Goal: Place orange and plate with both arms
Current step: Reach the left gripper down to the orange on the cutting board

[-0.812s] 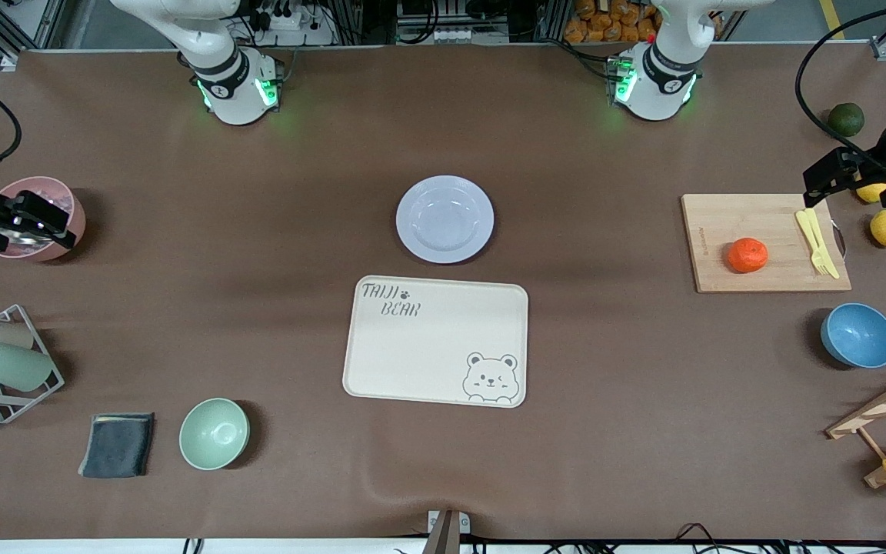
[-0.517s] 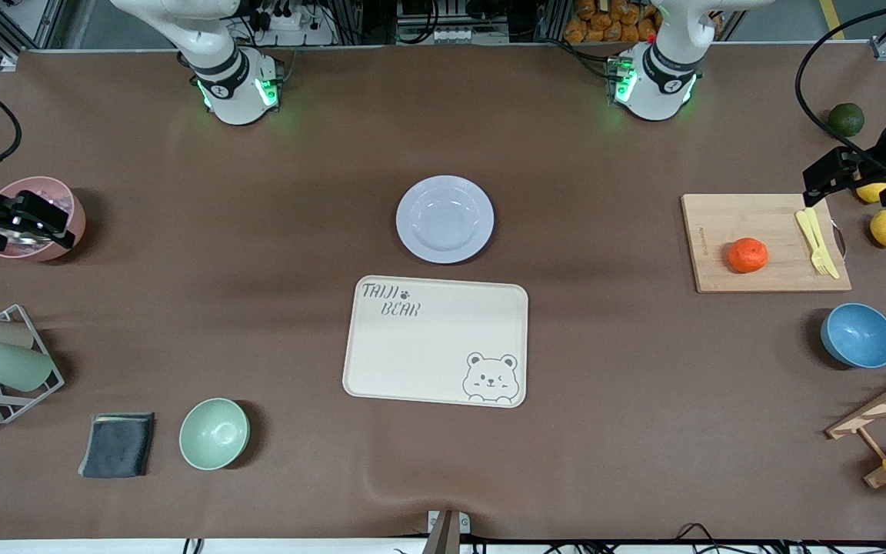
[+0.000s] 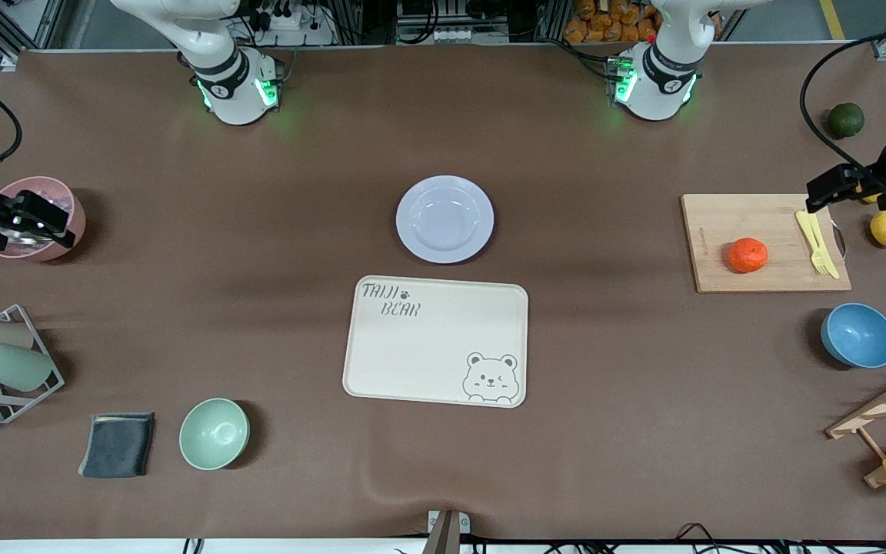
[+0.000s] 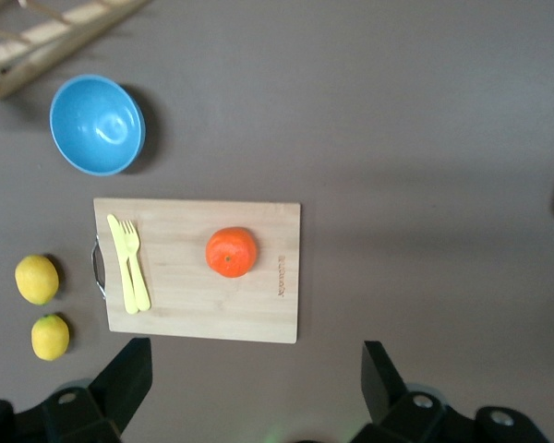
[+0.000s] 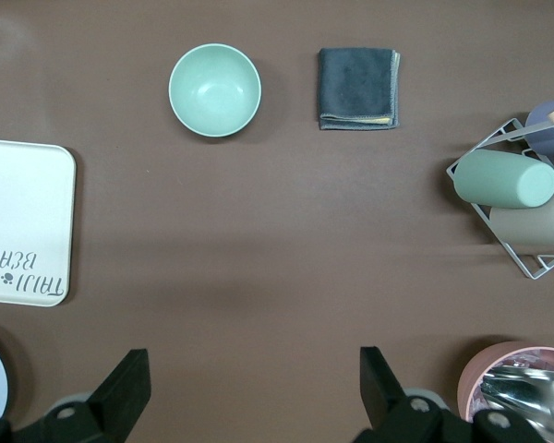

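In the front view, the plate (image 3: 444, 219) lies in the middle of the frame, just above the bear-printed tray (image 3: 435, 341). The orange (image 3: 747, 255) sits on the cutting board (image 3: 720, 223) toward the left arm's end of the table. The left gripper (image 3: 825, 191) hangs over the board's corner by the yellow fork (image 3: 817, 242), and the right gripper (image 3: 43, 223) hovers over the pink bowl (image 3: 66, 201) at the other end. Neither holds anything. This view shows one orange, one plate, one tray, one dark green fruit (image 3: 846, 119) and three bowls: pink, green (image 3: 214, 433) and blue (image 3: 858, 335). In the left wrist view, the spread fingers (image 4: 129, 369) frame bare table short of the board, with the orange well clear of them and two lemons (image 4: 36, 279) beside the board. To grasp well, I judge this arm should centre over the fruit, descend straight and close gently, since it may roll. In the right wrist view, the fingers (image 5: 127, 374) also stand wide apart. Only a sliver of the plate shows, so this arm must travel toward the centre and take the rim squarely.
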`<action>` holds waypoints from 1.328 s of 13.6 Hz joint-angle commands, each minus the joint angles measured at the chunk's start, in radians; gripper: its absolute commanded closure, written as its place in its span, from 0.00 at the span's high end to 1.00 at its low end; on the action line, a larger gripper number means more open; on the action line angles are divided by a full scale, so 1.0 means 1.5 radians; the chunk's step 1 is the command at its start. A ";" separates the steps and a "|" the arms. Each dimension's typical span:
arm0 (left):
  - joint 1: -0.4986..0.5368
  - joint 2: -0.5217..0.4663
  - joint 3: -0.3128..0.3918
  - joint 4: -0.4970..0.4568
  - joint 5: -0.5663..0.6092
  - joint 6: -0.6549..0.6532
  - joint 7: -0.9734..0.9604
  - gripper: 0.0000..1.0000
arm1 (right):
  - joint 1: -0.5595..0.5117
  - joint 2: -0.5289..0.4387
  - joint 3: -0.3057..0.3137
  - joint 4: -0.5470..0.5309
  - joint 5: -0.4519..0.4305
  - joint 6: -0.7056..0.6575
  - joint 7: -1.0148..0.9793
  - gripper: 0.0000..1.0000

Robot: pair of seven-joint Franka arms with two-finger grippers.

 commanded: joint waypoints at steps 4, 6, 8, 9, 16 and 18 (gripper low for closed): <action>0.083 0.020 -0.003 -0.117 -0.001 0.087 0.076 1.00 | -0.015 0.002 0.012 0.005 -0.015 -0.006 0.007 1.00; 0.097 0.007 -0.003 -0.221 0.000 0.174 0.076 1.00 | -0.016 0.007 0.011 0.004 -0.016 -0.005 0.007 1.00; 0.105 0.007 -0.003 -0.307 0.007 0.270 0.076 1.00 | -0.019 0.015 0.011 0.004 -0.017 -0.004 0.008 1.00; 0.111 0.007 -0.003 -0.343 0.010 0.310 0.076 1.00 | -0.019 0.021 0.011 0.003 -0.017 -0.004 0.008 1.00; 0.149 0.065 -0.003 -0.429 0.039 0.450 0.077 1.00 | -0.019 0.060 0.010 -0.013 0.038 -0.021 0.014 1.00; 0.149 0.079 -0.004 -0.430 0.039 0.458 0.076 1.00 | -0.016 0.066 0.011 -0.013 0.041 -0.021 0.010 1.00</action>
